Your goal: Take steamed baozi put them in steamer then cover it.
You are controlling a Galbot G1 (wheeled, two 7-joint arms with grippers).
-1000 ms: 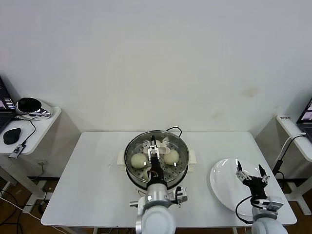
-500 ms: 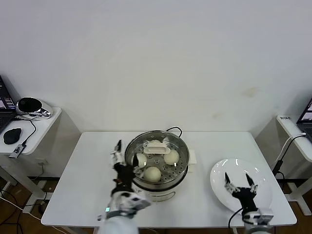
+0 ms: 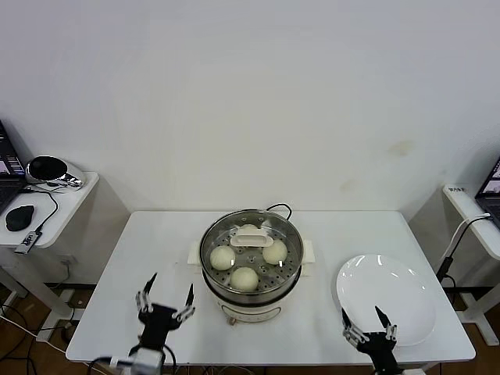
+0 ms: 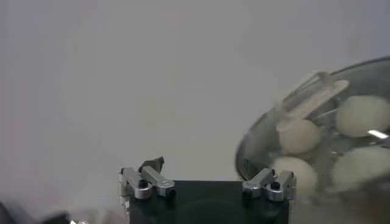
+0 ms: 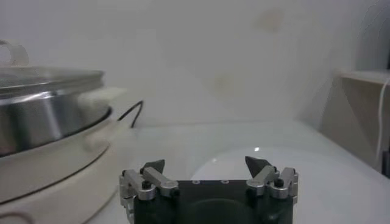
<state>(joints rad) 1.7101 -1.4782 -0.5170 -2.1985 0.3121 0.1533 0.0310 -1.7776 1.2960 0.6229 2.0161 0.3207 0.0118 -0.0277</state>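
We see four steamed baozi (image 3: 244,278) inside the steamer (image 3: 251,269) at mid-bench, the cover (image 3: 251,237) on. Left end effector (image 3: 166,298) and right end effector (image 3: 365,324) hover open, empty, at the bench's front edge.

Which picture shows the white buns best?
The head view: looking down through the cover, it shows all four baozi on the tray inside the steamer. The left wrist view shows them blurred and from the side. The right wrist view shows only the steamer's wall, no buns.
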